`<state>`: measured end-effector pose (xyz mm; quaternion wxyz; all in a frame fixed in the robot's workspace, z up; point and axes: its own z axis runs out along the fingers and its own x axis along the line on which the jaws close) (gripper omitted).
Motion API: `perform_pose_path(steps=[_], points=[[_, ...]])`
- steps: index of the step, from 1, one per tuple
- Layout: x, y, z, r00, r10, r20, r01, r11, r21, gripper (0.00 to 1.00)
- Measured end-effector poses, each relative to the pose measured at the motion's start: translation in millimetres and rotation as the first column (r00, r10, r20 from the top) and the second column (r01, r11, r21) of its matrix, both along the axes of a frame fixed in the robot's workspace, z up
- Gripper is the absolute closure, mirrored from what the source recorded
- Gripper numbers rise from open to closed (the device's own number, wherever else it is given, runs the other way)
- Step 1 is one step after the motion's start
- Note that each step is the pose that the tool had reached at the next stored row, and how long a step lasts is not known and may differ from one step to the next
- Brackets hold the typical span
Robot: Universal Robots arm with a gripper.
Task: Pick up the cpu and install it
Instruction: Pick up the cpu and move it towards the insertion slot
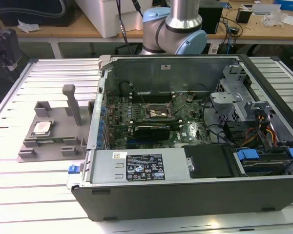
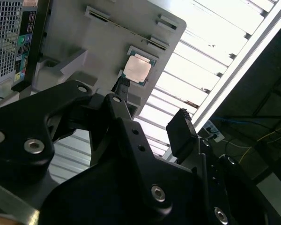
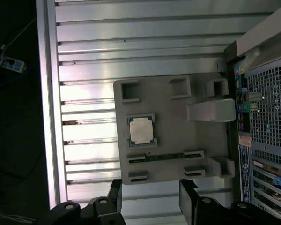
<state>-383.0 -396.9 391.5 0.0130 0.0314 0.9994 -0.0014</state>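
Observation:
The cpu (image 1: 41,127) is a small square chip with a shiny silver top. It lies flat in a recess of a grey holder plate (image 1: 56,142) on the slatted table, at the exterior view's left of the open computer case. Both wrist views look down on the cpu (image 3: 141,130) (image 2: 138,69) from well above. My gripper (image 3: 152,199) (image 2: 152,107) is open, its two black fingers (image 3: 114,194) spread with nothing between them, hovering apart from the chip. The motherboard's socket (image 1: 158,111) sits inside the case.
The grey holder plate (image 3: 178,140) has an upright post (image 1: 71,100) and several raised blocks. The case (image 1: 185,190) lies on its side with a long black card (image 1: 151,129), cables and drive bays inside. The aluminium table edge (image 3: 49,117) runs beside the plate.

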Motion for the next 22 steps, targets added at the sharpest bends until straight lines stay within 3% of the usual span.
perform_pose_path(steps=[22], points=[[-0.1,0.9,-33.8,1.0000,0.001,-0.0007,-0.001,1.0000,-0.0023,0.40]])
